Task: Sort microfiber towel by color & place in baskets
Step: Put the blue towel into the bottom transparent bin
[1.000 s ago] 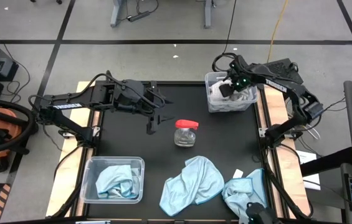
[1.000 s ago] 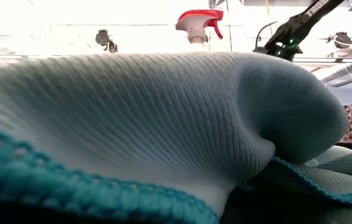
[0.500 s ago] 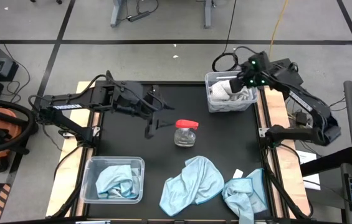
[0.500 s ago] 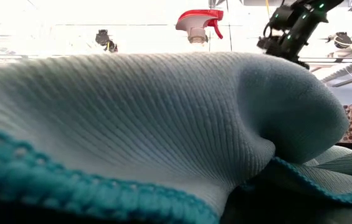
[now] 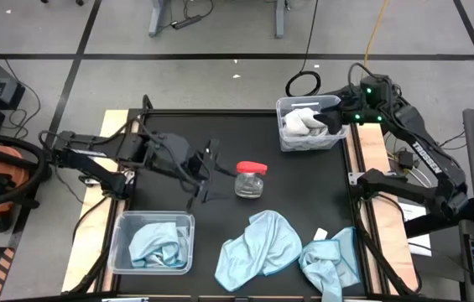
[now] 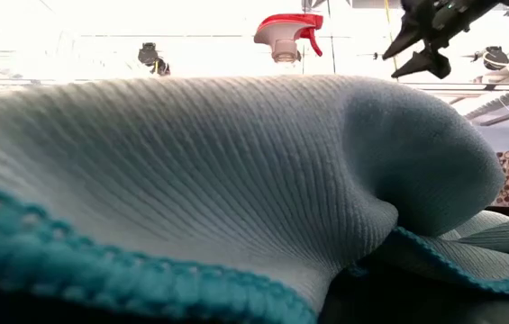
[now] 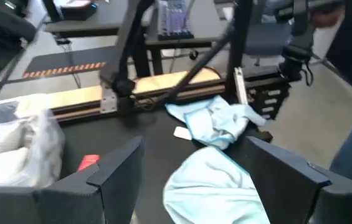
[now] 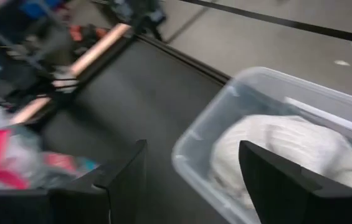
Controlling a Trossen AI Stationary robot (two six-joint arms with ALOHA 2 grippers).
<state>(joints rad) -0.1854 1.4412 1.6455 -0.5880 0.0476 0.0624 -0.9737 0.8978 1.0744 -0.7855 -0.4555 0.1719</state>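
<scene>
the right gripper [image 5: 335, 118] hangs over the far basket [image 5: 287, 138] at about one o'clock on the table, its fingers [image 8: 275, 180] spread wide and empty above the white towel [image 5: 304, 123] lying inside. the left gripper [image 5: 205, 172] sits near the table's centre, at nine o'clock from the jar [image 5: 249, 179], also wide open with nothing between its fingers. the near basket [image 5: 188, 220] at seven o'clock holds a light blue towel [image 5: 154, 242]. two more blue towels lie loose, one [image 5: 260, 243] at six o'clock and one [image 5: 329, 262] at five. they look soft, light and limp, so a raised fold or bunched ridge seems the best place to pinch; a flat edge would likely slip.
</scene>
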